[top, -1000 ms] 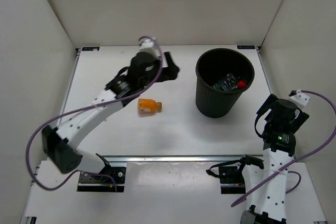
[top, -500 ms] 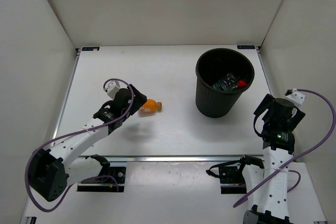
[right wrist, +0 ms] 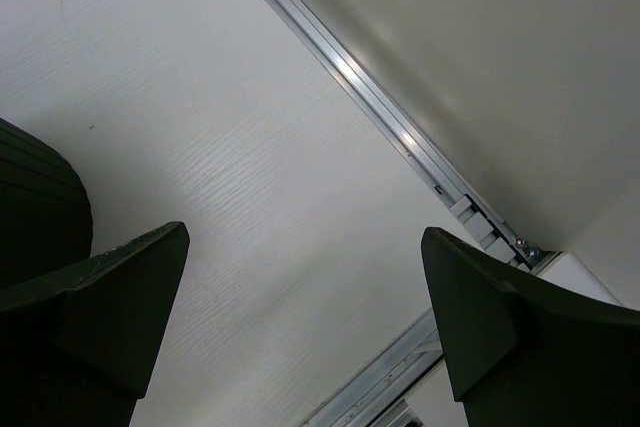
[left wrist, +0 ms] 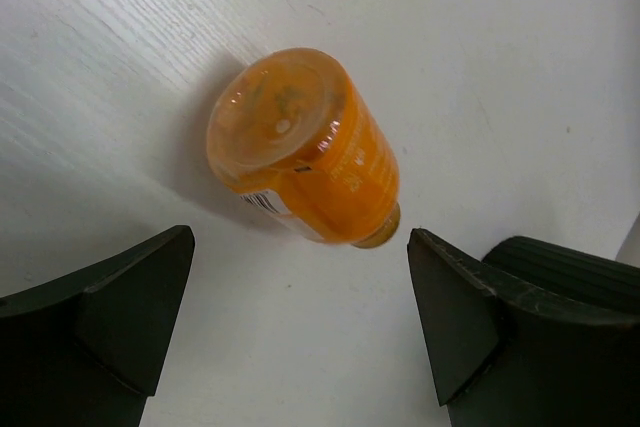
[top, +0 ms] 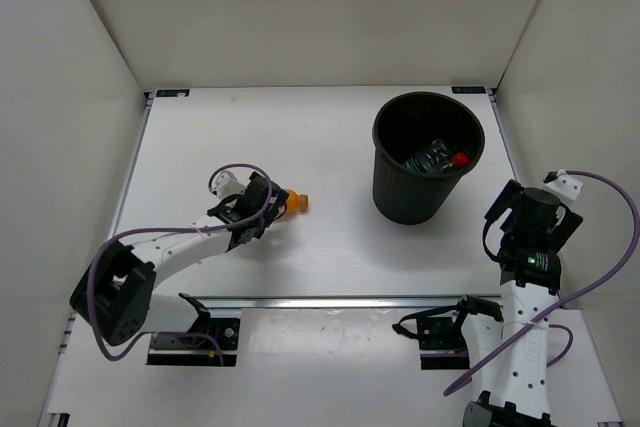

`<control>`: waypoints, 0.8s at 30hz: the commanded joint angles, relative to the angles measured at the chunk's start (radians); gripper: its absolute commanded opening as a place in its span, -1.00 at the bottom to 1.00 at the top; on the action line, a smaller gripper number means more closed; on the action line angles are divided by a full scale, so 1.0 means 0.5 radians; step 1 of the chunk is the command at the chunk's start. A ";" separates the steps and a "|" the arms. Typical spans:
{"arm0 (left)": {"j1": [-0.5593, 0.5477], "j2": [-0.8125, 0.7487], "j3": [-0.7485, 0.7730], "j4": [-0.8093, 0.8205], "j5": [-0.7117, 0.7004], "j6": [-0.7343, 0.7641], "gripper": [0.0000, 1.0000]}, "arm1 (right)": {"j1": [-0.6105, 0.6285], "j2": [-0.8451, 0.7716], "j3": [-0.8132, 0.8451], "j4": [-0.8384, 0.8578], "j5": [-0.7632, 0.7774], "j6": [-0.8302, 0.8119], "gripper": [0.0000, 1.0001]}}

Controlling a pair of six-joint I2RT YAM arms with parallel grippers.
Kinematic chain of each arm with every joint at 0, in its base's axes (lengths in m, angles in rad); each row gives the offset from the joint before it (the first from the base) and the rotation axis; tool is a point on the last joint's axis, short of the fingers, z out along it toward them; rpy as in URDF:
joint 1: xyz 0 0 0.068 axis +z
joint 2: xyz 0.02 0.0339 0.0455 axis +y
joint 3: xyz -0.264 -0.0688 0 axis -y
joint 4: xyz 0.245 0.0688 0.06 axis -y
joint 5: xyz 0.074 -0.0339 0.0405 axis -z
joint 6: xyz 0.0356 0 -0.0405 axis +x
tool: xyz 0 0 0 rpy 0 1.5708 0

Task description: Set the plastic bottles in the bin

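Left wrist view: the orange-filled bottle (left wrist: pixel 305 147) was laid on its side left of the bin (top: pixel 405 197), framed by the left gripper (left wrist: pixel 298 287), jaws spread, apparently for grasping; a red-capped bottle (top: pixel 438 156) was lodged inside the bin; the right gripper (right wrist: pixel 300 317) was parked right of it, jaws apart, empty.

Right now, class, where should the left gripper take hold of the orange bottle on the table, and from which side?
Probably grip the orange bottle across its body, coming from the base end: it lies on its side, base facing the open left gripper, cap away.
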 commanded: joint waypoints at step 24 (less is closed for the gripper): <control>0.072 0.533 0.412 0.146 -0.167 0.086 0.04 | 0.046 -0.029 -0.008 0.119 0.197 -0.089 0.98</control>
